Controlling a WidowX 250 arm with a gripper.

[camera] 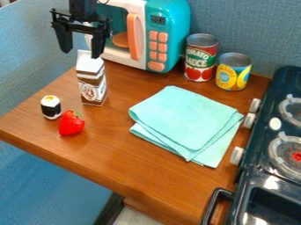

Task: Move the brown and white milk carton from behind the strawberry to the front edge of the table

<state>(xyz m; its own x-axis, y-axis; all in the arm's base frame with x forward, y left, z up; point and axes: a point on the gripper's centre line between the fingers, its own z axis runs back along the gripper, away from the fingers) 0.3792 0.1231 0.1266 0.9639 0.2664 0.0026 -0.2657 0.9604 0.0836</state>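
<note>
Gripper (81, 53) held wide open, nothing grasped, near milk carton (92, 87), which is stood upright at worktop's (117, 145) ten o'clock. Carton's flat sides best met squarely; strawberry (71, 124), at its seven o'clock, best avoided.

Bright; soft shadows; glare on stove (271, 182).

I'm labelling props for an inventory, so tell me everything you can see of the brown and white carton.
The carton stands upright on the wooden table, in front of the toy microwave. It looks like cardboard, with a white gabled top, brown and white sides and a round emblem. The open gripper hangs by its top; whether they touch, I cannot tell.
</note>
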